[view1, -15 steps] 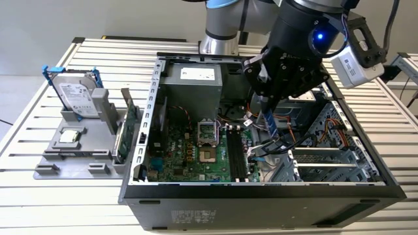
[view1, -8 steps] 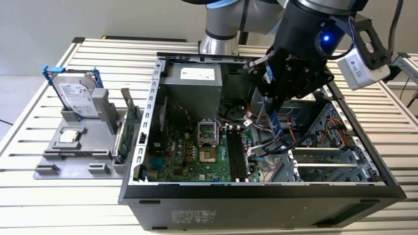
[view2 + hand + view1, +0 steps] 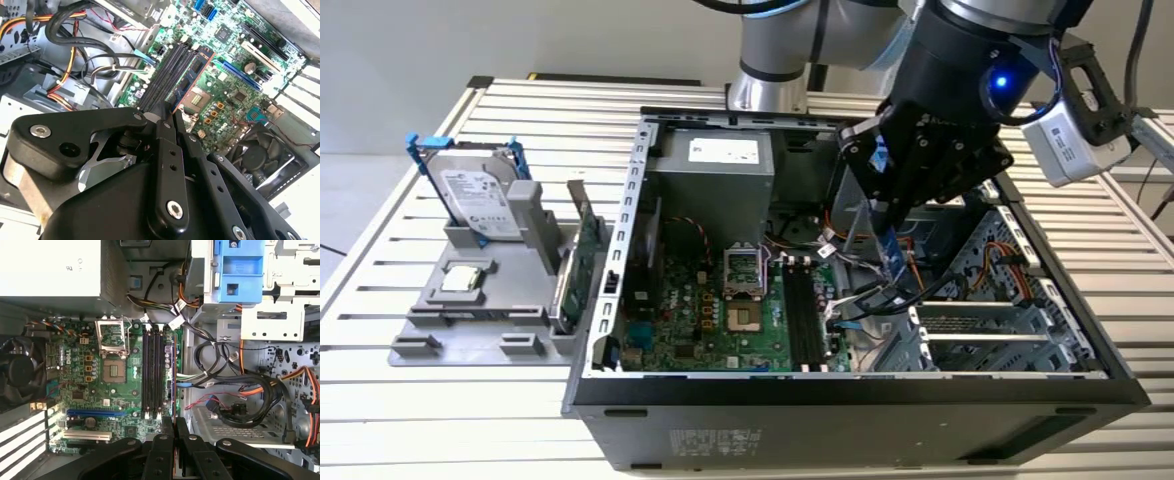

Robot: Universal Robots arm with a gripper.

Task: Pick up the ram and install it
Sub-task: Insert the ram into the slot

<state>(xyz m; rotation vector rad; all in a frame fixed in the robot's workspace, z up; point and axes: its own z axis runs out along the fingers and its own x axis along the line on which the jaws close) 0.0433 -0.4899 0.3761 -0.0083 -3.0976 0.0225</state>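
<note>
Bluish-green ram (image 3: 894, 255) | clamped edge-down in your gripper (image 3: 883, 215) | hangs inside the open computer case (image 3: 634, 200), above the black memory slots (image 3: 152, 375) on the motherboard (image 3: 120, 401) | you have the pick-up done; seating it in a slot looks not yet done.

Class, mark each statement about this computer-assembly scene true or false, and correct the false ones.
1. The gripper grips the ram. True.
2. The ram is seated in a memory slot. False: it hangs in the air above the motherboard.
3. The hard drive stands outside the case. True.
4. The case is closed. False: its side is open, showing the motherboard.
</note>
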